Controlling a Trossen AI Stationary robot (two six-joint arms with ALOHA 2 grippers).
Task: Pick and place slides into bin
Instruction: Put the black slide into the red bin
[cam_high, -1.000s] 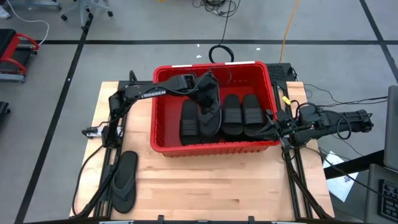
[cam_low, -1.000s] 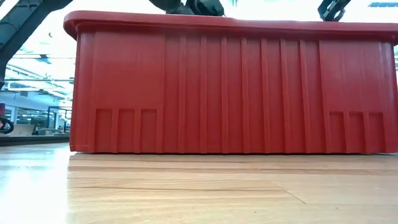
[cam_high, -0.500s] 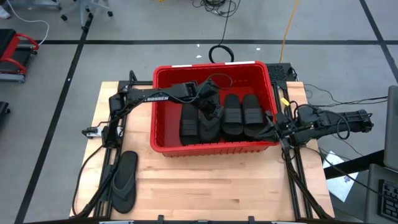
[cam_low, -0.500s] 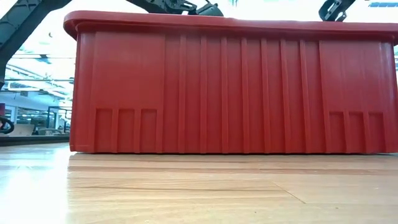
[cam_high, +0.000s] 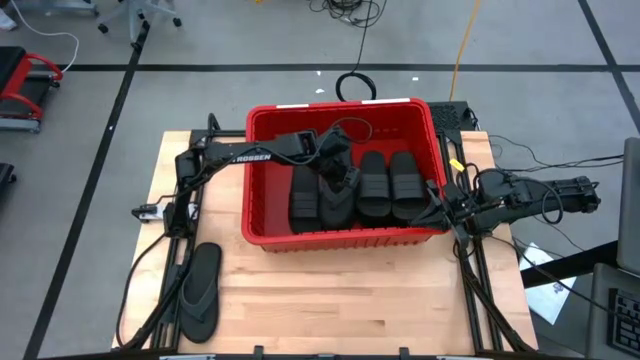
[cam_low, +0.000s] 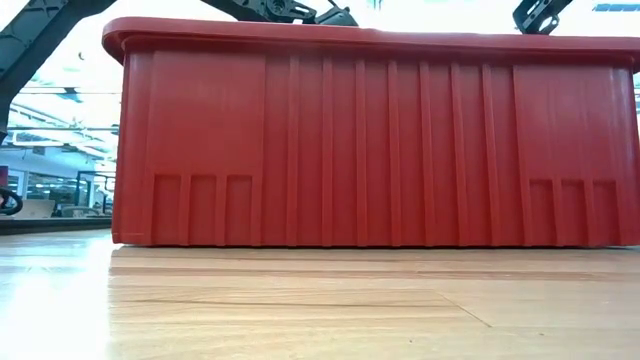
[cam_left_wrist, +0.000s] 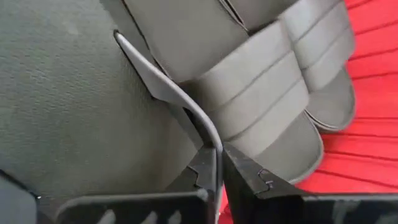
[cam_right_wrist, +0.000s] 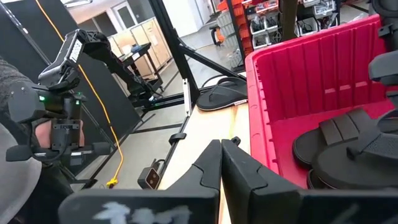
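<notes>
1. Left gripper (cam_high: 341, 172) is down inside the red bin (cam_high: 262, 232), fingers pinched shut on the thin strap of a thong flip-flop (cam_left_wrist: 74, 99).
2. Right gripper (cam_high: 441, 208) waits at the bin's right wall, fingers closed and empty.
3. Ribbed-strap slides (cam_high: 390, 185) lie side by side in the bin.
4. One flip-flop (cam_high: 199, 291) lies on the table, near its front left; likely the last pick, though the bin's count is unclear.
</notes>
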